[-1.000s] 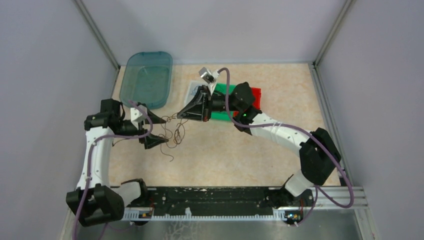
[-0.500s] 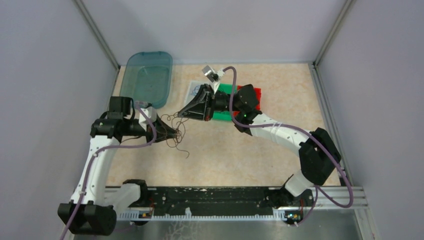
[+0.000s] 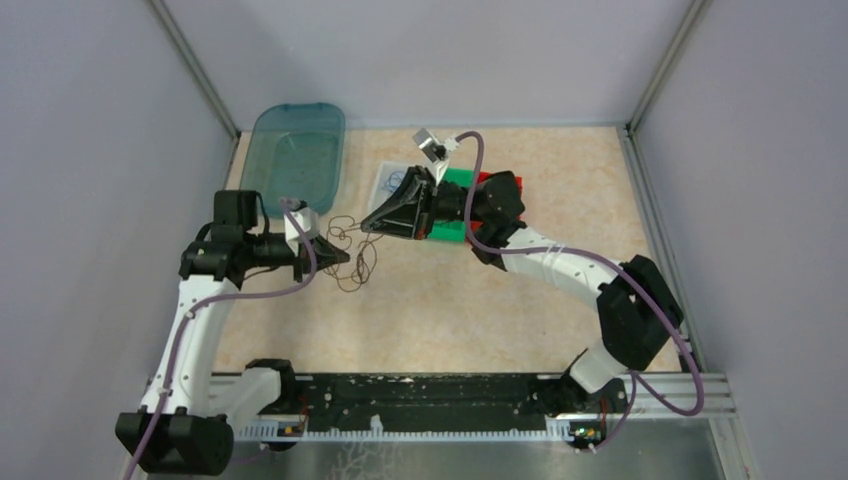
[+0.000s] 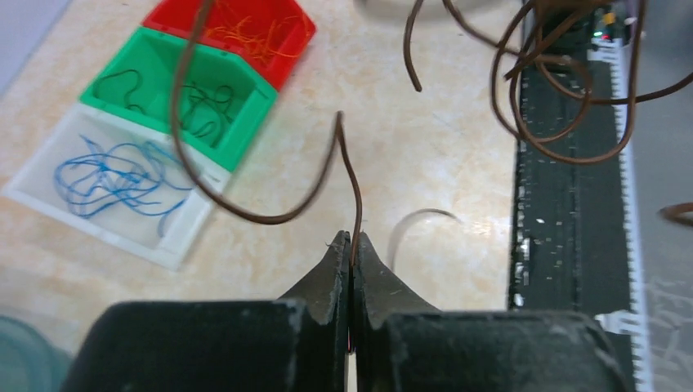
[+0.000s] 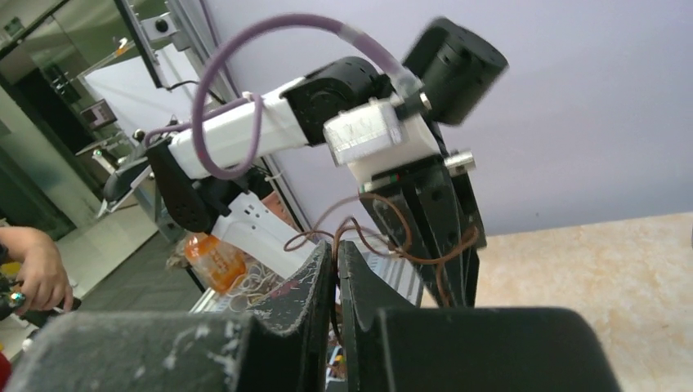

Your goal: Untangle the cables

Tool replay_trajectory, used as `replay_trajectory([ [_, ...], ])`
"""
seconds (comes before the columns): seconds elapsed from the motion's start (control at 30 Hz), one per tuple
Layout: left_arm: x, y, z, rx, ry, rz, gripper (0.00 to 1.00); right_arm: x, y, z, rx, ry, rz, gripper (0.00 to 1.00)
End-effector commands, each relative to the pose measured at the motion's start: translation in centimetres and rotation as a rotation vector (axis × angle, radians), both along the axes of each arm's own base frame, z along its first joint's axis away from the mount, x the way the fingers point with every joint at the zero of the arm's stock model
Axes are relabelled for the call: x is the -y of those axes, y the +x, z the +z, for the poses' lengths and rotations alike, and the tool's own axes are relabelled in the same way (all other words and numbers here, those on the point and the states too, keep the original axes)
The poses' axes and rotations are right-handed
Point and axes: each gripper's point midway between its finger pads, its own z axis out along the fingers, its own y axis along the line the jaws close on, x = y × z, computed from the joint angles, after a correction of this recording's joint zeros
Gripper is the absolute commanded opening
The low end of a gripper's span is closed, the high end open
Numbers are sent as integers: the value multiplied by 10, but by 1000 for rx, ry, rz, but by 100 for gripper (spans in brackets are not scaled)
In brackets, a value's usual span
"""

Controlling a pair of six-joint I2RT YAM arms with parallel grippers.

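Jaws on the left gripper [image 4: 352, 245] are pressed together on a single brown strand [image 4: 347, 163], which rises from the tips, hooks over and sweeps away in a wide loop. Those of the right gripper [image 5: 333, 255] are also closed, and a brown wire appears to run down between them, so that side seems to be pinching the bundle too.

Between the two grippers hang the cables [image 3: 352, 262], a loose knot of brown curls above the table [image 3: 480, 300], left of its middle. In the left wrist view more of these loops dangle at the upper right.

Farther out, on the far side behind the right gripper, sit three small bins: a white tray [image 4: 49, 194] with blue wires [image 4: 114, 175], a green bin [image 4: 249, 102] with dark ones, and a red bin [image 4: 167, 15] with orange ones. A teal tub [image 3: 295, 150] stands at the far left.

The step in hand looks like drawing one brown strand out of the knot while the other arm anchors the rest. Next the left arm would need to pull slowly away from the right, along the strand's own run, watching that the loops slip free and do not cinch. If they tighten, a new grip nearer the knot is probably better than more force.
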Motion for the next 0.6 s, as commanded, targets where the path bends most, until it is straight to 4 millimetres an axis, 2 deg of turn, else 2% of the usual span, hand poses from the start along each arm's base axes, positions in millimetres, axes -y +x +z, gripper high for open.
replay_trajectory([
  [0.0,-12,35,29,142,61,142,0,11,4,-5,36,5,-39,12],
  [0.07,-24,52,43,224,93,247,0,10,16,-24,37,-55,-106,18],
  [0.17,-42,75,76,343,88,438,0,10,42,-69,27,-219,-274,32],
  [0.23,-50,79,101,420,68,505,0,14,51,-91,32,-277,-340,38],
  [0.37,-37,59,138,449,7,428,0,16,60,-124,26,-340,-404,48],
  [0.47,-25,43,157,432,-49,354,0,7,53,-136,84,-343,-421,56],
  [0.57,-23,36,175,454,-79,345,0,-9,47,-142,155,-343,-447,66],
])
